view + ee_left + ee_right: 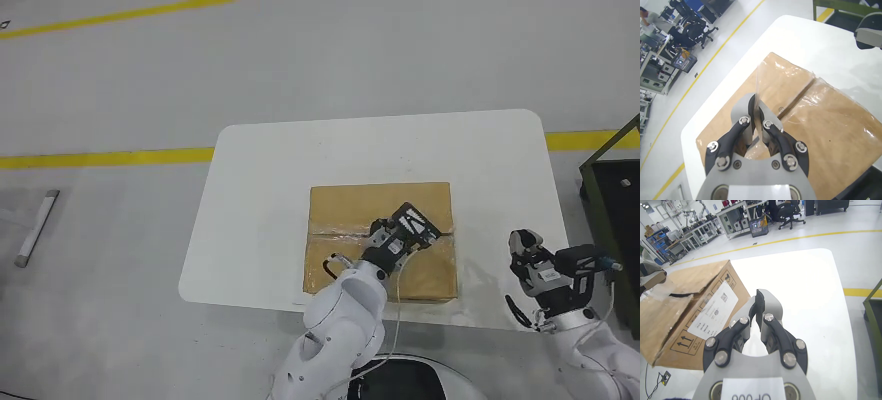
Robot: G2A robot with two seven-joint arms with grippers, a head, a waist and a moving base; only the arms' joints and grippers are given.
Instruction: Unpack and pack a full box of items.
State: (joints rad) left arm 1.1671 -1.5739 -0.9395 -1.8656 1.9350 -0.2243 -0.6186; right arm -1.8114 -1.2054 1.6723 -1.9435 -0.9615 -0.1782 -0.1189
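Note:
A brown cardboard box [380,215] with closed flaps stands on the white table [260,200]. Clear tape [758,83] runs along its middle seam and is partly peeled up. My left gripper [756,106] sits over the box top [829,117] near the seam, shut on a strip of that tape, which rises from between its fingers. In the top view the left gripper [408,232] is over the box's right half. My right gripper [757,308] hangs shut and empty off the box's right side, above the table's front right corner [540,265]. The box's side [696,317] bears a white label.
A dark green cart [615,215] stands close to the table's right edge. Yellow floor lines [100,158] run behind the table. Bare tabletop lies left of and behind the box.

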